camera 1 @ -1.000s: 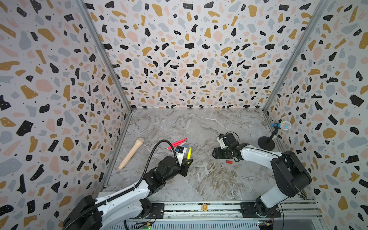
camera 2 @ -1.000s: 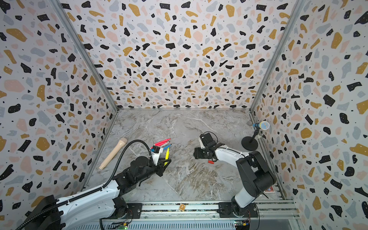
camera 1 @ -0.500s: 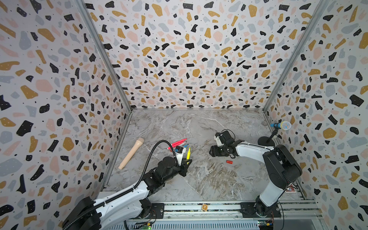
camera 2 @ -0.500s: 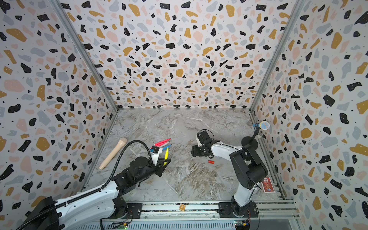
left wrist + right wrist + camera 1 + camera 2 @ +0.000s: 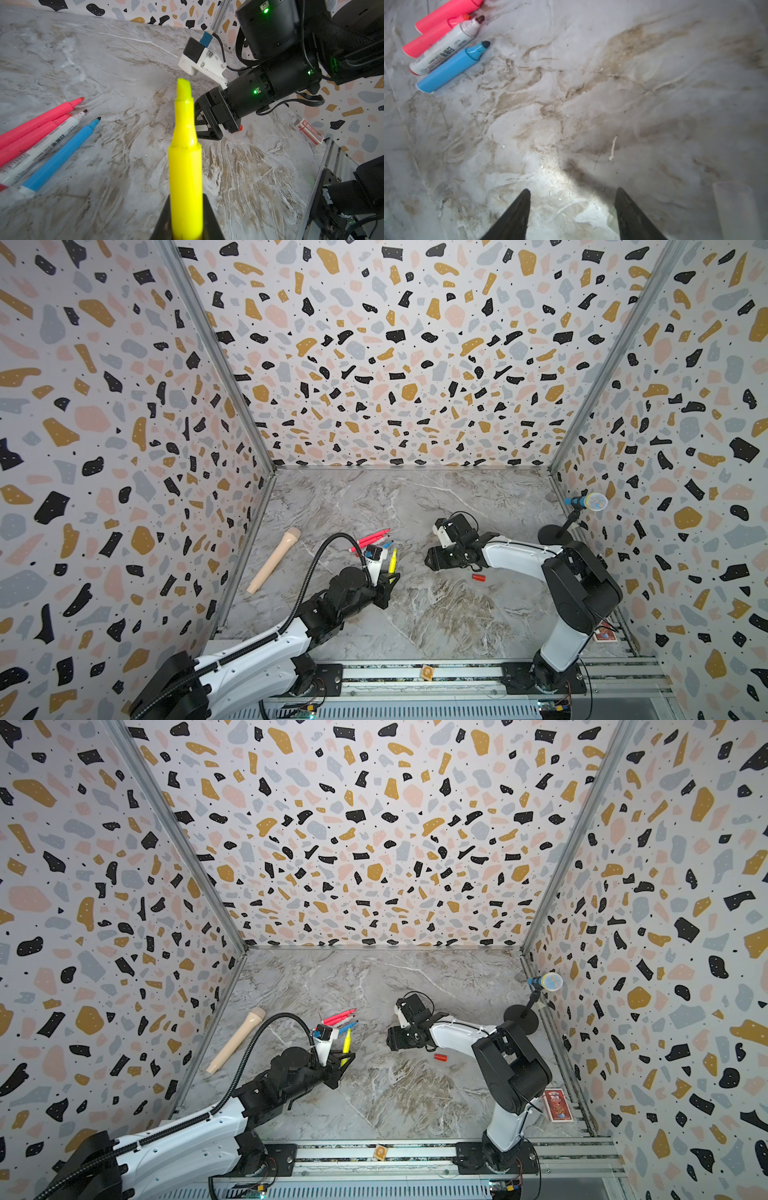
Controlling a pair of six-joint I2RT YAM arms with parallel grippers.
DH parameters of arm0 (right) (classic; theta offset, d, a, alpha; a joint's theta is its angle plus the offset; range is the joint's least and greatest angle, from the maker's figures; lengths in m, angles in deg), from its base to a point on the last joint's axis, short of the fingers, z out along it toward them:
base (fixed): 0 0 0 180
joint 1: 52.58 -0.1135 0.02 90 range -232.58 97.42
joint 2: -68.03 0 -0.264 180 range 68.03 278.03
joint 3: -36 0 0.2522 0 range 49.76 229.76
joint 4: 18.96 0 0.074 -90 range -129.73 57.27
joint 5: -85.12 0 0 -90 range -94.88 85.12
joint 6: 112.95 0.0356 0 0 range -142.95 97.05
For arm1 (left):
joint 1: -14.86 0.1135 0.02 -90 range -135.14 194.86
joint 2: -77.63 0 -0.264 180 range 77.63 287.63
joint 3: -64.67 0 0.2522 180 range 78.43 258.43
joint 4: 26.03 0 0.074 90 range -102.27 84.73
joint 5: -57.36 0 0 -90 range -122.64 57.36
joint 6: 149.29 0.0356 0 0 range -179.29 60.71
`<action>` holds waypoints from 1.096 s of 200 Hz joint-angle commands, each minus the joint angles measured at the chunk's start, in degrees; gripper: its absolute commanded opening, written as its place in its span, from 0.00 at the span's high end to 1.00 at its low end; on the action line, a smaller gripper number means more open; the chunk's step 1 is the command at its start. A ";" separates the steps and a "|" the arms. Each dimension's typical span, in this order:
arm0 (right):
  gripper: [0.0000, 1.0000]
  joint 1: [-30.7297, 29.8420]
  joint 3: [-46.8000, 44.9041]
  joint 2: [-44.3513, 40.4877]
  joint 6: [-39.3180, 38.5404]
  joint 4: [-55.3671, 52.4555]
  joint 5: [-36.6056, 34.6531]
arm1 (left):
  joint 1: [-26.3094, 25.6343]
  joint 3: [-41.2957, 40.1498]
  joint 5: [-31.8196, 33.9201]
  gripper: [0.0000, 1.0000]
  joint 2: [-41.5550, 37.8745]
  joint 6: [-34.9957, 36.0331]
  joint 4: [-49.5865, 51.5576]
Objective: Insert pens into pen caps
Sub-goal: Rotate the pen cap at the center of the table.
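Observation:
My left gripper (image 5: 390, 580) is shut on the yellow pen (image 5: 392, 561), which points up and away with its chisel tip bare (image 5: 185, 155). Two pink pens (image 5: 371, 539), a white-barrelled pen (image 5: 44, 143) and a blue pen (image 5: 348, 1026) lie together just behind it, uncapped. My right gripper (image 5: 431, 560) hovers low over the marble with its jaws open and nothing between them (image 5: 572, 189). A red pen cap (image 5: 478, 577) lies on the floor beside the right wrist, apart from the fingers. A pale, blurred cylinder (image 5: 733, 209) lies off to one side of the right fingers.
A long beige microphone-shaped stick (image 5: 274, 560) lies by the left wall. A blue microphone (image 5: 586, 502) on a black round stand (image 5: 549, 534) stands at the right wall. A red card box (image 5: 557, 1104) lies front right. A small orange tag (image 5: 427, 672) sits on the front rail.
My right gripper has slid left, away from the red cap and towards the pens, and the right arm's elbow has swung in. The left arm with the yellow pen has stayed put.

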 commanded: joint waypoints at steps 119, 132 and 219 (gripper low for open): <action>0.36 -4.38 -2.56 -8.19 0.85 -4.95 -5.62 | -0.15 -0.17 0.82 1.00 -1.60 0.08 -1.43; 0.36 -4.52 -1.33 -9.60 0.95 -6.13 -6.93 | -0.17 0.20 0.90 1.00 -1.68 0.16 -1.08; 0.41 -1.03 4.98 -7.31 -2.43 -15.12 -14.64 | -0.18 1.24 0.81 1.00 -0.47 1.36 0.26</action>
